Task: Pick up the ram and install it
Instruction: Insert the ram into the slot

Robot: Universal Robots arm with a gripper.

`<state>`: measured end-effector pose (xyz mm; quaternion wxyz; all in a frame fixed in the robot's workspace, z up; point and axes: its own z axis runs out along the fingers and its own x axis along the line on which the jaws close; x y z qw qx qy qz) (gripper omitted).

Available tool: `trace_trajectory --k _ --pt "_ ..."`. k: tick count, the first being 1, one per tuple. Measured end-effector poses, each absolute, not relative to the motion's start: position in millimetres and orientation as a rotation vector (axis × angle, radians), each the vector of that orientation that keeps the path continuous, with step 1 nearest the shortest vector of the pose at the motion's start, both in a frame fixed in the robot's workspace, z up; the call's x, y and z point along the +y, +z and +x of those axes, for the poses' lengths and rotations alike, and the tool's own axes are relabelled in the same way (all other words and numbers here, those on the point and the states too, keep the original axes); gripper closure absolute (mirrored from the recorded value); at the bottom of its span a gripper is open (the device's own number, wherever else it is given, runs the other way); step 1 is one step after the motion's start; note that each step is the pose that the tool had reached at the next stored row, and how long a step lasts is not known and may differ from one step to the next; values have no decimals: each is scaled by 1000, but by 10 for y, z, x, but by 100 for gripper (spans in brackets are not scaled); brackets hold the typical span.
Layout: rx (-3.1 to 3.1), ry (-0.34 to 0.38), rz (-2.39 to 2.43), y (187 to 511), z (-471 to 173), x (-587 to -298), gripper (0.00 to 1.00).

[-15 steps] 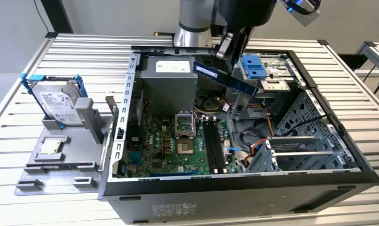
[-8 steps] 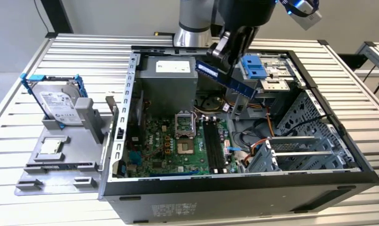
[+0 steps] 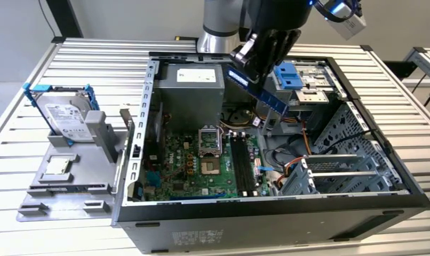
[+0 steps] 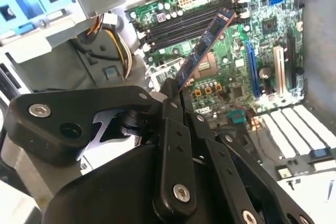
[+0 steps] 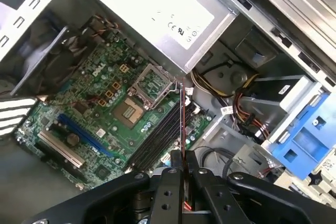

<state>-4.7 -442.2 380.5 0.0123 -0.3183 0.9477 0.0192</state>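
The ram (image 3: 259,92) is a long, thin blue stick, tilted and held in the air above the open computer case (image 3: 272,205). My gripper (image 3: 248,68) is shut on its middle. Below it lies the green motherboard (image 3: 190,160) with its black slots (image 3: 240,160); the stick hangs well above them, touching nothing. In the second wrist view the ram (image 4: 206,44) juts out from my gripper (image 4: 175,94) over the slots (image 4: 181,24). Seen edge-on in the first wrist view, the ram (image 5: 182,121) runs from my gripper (image 5: 182,169) towards the slots (image 5: 157,141).
A silver hard drive in a blue frame (image 3: 62,113) and a small square silver chip (image 3: 58,167) rest on a grey fixture (image 3: 69,184) at the exterior view's left. Inside the case are the power supply (image 3: 190,80), a blue drive bay (image 3: 289,74) and loose cables (image 3: 300,154).
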Motion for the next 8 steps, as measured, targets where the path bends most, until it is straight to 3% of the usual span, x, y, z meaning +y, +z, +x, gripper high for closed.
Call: trace_trajectory --k 8 --pt "3019 57 -762 3805 -47 -4422 100"
